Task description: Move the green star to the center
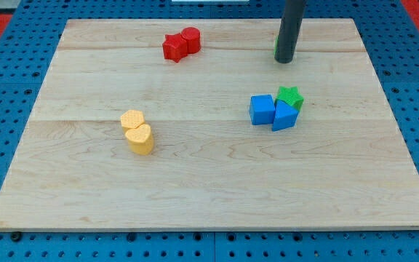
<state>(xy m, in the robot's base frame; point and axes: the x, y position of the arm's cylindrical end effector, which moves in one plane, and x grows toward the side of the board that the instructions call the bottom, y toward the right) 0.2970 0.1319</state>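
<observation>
The green star lies right of the board's middle, touching two blue blocks: a blue cube at its left and a blue triangular block just below it. My tip is near the view's top, above the green star with a clear gap. A sliver of another green block shows behind the rod's left side, mostly hidden.
Two red blocks sit together near the top, left of my tip. Two yellow blocks, a hexagon and a heart, sit together at the left. The wooden board is ringed by blue pegboard.
</observation>
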